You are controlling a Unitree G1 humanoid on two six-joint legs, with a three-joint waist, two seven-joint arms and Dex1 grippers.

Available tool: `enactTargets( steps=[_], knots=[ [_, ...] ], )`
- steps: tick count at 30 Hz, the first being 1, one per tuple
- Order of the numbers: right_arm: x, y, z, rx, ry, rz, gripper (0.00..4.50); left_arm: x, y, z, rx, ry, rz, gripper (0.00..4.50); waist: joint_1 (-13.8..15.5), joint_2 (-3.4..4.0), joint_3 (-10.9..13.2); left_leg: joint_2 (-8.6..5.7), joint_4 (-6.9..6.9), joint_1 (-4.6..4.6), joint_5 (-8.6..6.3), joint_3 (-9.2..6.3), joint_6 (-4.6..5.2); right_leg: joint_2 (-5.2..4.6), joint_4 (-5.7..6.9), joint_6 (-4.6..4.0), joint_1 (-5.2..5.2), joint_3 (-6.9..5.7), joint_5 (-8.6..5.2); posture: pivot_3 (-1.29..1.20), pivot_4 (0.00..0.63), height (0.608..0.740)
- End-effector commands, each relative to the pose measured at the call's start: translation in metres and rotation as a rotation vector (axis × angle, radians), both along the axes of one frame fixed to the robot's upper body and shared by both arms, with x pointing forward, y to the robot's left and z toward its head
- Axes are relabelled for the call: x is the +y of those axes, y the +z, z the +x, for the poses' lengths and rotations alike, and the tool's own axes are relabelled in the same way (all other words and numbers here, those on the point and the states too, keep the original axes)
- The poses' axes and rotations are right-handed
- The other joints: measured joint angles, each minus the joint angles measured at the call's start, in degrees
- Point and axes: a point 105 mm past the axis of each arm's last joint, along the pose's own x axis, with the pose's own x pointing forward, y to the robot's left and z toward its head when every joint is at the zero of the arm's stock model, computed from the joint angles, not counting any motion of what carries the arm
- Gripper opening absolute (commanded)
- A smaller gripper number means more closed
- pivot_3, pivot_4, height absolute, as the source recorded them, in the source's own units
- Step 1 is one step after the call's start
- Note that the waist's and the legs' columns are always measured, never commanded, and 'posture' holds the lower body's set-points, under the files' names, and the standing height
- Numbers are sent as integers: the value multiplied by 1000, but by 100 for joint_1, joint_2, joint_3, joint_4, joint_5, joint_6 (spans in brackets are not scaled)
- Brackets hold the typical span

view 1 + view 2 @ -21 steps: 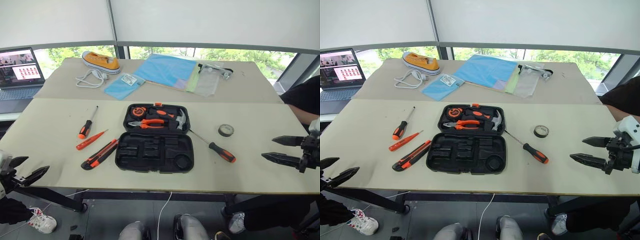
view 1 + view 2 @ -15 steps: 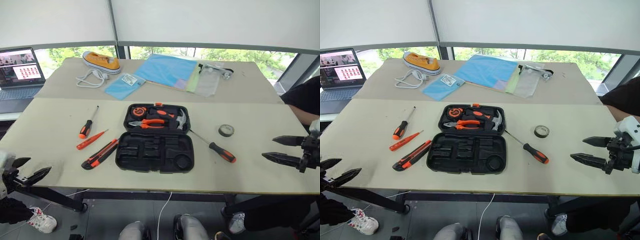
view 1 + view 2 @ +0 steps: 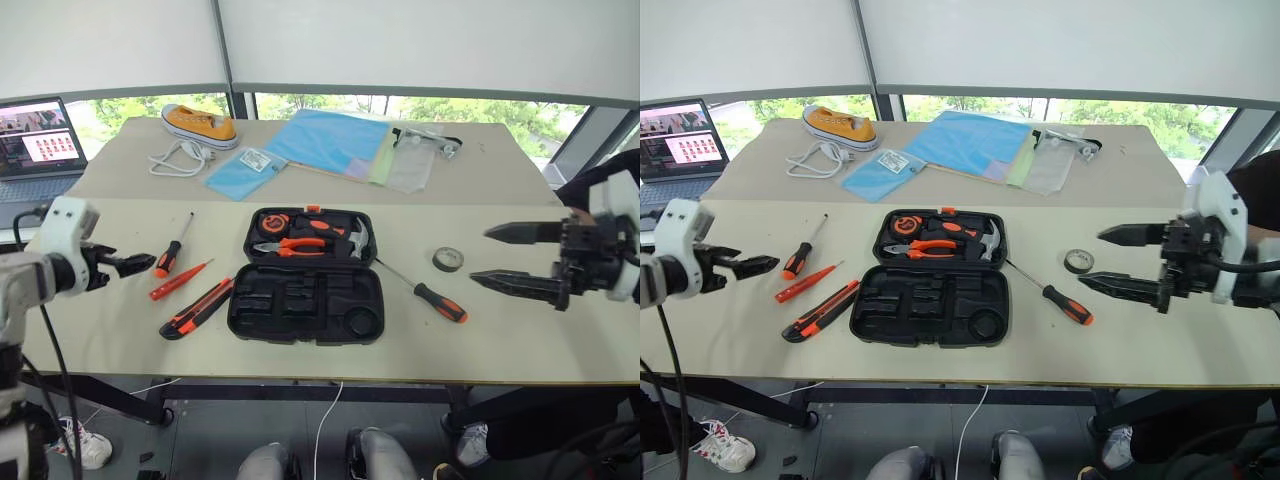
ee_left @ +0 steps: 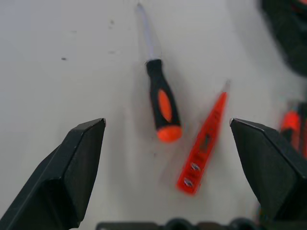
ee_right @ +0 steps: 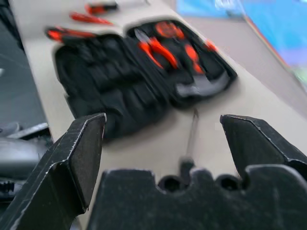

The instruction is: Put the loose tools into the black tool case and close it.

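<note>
Fingers spread wide on both grippers, nothing held, nothing touched. Left gripper [image 3: 135, 263] over table's left side, tips aimed at a screwdriver with orange-and-black handle [image 3: 172, 250]; right gripper [image 3: 510, 257] over right side, aimed toward second screwdriver [image 3: 426, 292].

No readable writing or brand anywhere; white label on blue cloth too small to read.

Largest first: pale table [image 3: 300, 360]. Blue cloth [image 3: 325, 140] at far side. Grey laptop [image 3: 35, 145] at far left, lid up. Black tool case [image 3: 307, 276] at table centre, lying open; far half with orange-handled pliers [image 3: 295, 245] and steel-headed hammer [image 3: 360, 240], near half's recesses bare. Orange shoe [image 3: 200, 123] beside white cable [image 3: 172, 158]. Orange-and-black utility knife [image 3: 197, 309] just left of case's near half. Slim all-orange screwdriver [image 3: 180, 280] between knife and left screwdriver, apart from both. Second screwdriver just right of case. Small dark tape roll [image 3: 448, 259] beyond it, near right gripper. Nothing between grippers and tools.
</note>
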Motion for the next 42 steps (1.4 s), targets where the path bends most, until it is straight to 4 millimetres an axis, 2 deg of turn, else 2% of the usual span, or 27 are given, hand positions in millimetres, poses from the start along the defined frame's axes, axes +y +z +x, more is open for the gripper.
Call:
enactTargets(
  steps=[1,5,9,12,17,20,22,24,27,29,32,36,39,42],
  knots=[
    [26,11,-8,-38,99,11,4448,1,-4,18,38,35,-1,4462,4,-3,2,-1,5,1,14,1,25,2,8,-2,0,-5,-1,0,150,718],
    [39,10,-12,-35,151,19,4448,-9,-12,36,65,2,43,4462,11,-19,6,-2,12,-3,18,1,33,-4,12,-8,-2,-7,1,0,150,718],
    [47,9,-12,-48,173,23,4448,-7,-22,49,89,50,51,4462,23,-24,7,-2,23,-11,20,1,39,-10,13,-24,-2,-8,10,0,150,718],
    [52,10,-12,-55,186,36,4500,-10,-30,55,100,51,39,3786,10,-33,12,2,37,-16,20,-1,41,-12,16,-23,-2,-5,9,0,150,718],
    [55,4,-9,-68,170,29,4500,-5,-41,55,119,74,6,1830,13,-39,12,4,49,-18,20,-4,42,-18,23,-17,-2,0,6,0,150,718],
    [52,2,-5,-80,135,33,4500,0,-39,57,83,74,33,868,14,-40,11,4,51,-16,20,-5,42,-25,28,-15,-2,1,5,0,150,718],
    [51,-1,-2,-68,117,41,4500,4,-29,64,4,59,119,875,9,-42,12,4,54,-16,21,-5,42,-27,31,-15,-2,3,5,0,150,718],
    [50,-7,-2,-57,112,29,4500,-10,-8,74,-111,-50,155,875,13,-52,18,8,58,-17,20,-6,41,-27,33,-16,-2,3,5,0,150,718],
    [47,-14,-4,-15,92,13,4500,-74,46,83,-313,-433,179,875,49,-68,24,8,63,-24,17,-8,36,-29,33,-23,-4,-3,10,0,150,718],
    [42,-20,-6,0,70,-6,4500,-117,61,70,-369,-754,229,875,86,-68,24,9,93,-76,11,-13,23,-49,36,-39,-27,-47,19,0,150,718],
    [37,-30,-10,14,32,-37,4500,-160,58,52,-334,-1054,263,875,75,-57,17,7,142,-170,21,11,43,-99,64,-38,-91,-138,23,0,150,718],
    [31,-41,-15,58,-27,-24,4500,-198,39,43,-266,-1257,346,875,13,-51,13,-3,151,-196,31,18,62,-86,54,-12,-90,-155,26,0,150,718],
    [30,-47,-20,62,-35,-33,4500,-211,18,37,-192,-1353,402,875,-29,-54,15,1,151,-196,43,12,84,-74,53,-4,-89,-151,22,0,150,718],
    [29,-48,-21,58,-59,-26,4500,-209,-2,36,-123,-1394,470,875,-51,-54,15,9,153,-189,50,9,94,-84,55,24,-87,-139,4,0,150,718]
  ],
)
